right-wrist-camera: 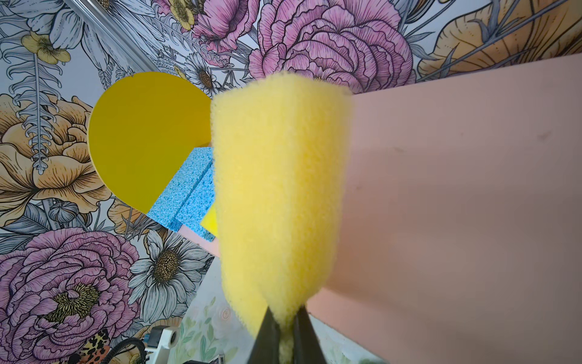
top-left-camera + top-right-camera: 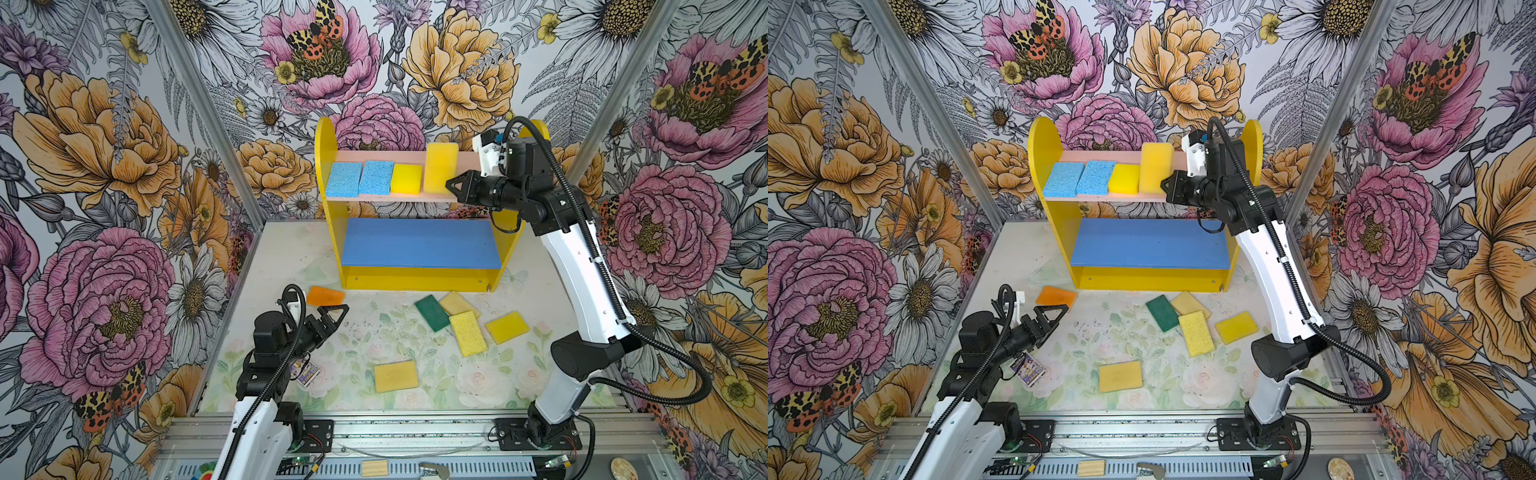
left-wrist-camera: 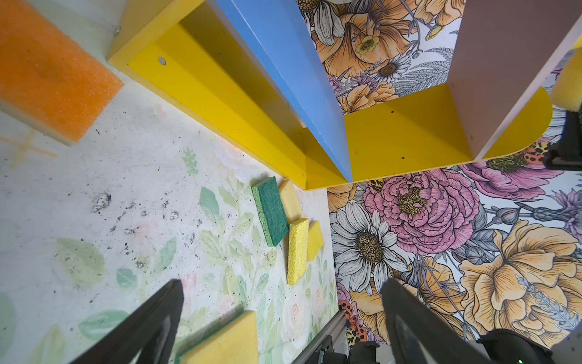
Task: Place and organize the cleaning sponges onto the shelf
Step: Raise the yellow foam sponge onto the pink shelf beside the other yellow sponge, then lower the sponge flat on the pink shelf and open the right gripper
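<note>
Your right jaws pinch upright yellow foam sponge (image 2: pixel 440 166) at pink board (image 2: pixel 465 160) of yellow wooden shelf (image 2: pixel 324 149); three flat sponges (image 2: pixel 376 178) shelved beyond; left jaws wide, empty; six sponges (image 2: pixel 468 332) remain on surface (image 2: pixel 291 257) below

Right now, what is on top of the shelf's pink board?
Two light blue sponges and a flat yellow sponge lie on the pink board; the right gripper pinches an upright yellow sponge over it. The board's right end is covered by the right arm.
</note>
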Controlling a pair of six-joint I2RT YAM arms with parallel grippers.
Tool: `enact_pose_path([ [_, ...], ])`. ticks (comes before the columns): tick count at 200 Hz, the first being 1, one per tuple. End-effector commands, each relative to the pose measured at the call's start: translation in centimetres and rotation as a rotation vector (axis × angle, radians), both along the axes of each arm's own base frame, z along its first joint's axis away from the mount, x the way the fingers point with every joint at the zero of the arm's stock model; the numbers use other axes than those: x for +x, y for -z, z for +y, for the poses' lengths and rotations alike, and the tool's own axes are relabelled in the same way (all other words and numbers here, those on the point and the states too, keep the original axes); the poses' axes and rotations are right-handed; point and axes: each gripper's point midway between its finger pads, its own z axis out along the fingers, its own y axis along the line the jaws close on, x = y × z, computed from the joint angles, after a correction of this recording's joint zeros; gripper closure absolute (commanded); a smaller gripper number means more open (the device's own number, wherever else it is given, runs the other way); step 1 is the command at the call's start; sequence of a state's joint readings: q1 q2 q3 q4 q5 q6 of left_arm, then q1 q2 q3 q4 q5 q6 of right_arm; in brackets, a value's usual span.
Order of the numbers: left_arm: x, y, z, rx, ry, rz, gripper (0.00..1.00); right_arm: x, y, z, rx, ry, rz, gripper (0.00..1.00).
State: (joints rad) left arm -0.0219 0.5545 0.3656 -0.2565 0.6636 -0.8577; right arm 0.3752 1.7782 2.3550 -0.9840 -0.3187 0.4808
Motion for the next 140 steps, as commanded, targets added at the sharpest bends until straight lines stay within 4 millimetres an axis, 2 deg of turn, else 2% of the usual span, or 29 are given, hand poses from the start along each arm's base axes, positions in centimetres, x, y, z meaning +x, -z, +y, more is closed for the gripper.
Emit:
enact_pose_path([
  [1, 0.2, -0.5, 0.0, 0.002, 0.012, -0.031, 0.01, 0.6, -0.5, 0.0, 0.023, 0.002, -0.005, 0.89],
  [37, 0.1, -0.6, -0.1, 0.000, 0.015, -0.031, 0.01, 1.3, -0.2, -0.2, 0.024, 0.014, -0.001, 0.88],
  [94, 0.1, -0.5, -0.2, -0.001, 0.017, -0.028, 0.01, 2.2, 0.4, -0.5, 0.022, 0.028, 0.012, 0.82],
  [140, 0.1, -0.5, -0.2, -0.001, 0.016, -0.026, 0.01, 2.5, 0.7, -0.5, 0.019, 0.027, 0.017, 0.67],
])
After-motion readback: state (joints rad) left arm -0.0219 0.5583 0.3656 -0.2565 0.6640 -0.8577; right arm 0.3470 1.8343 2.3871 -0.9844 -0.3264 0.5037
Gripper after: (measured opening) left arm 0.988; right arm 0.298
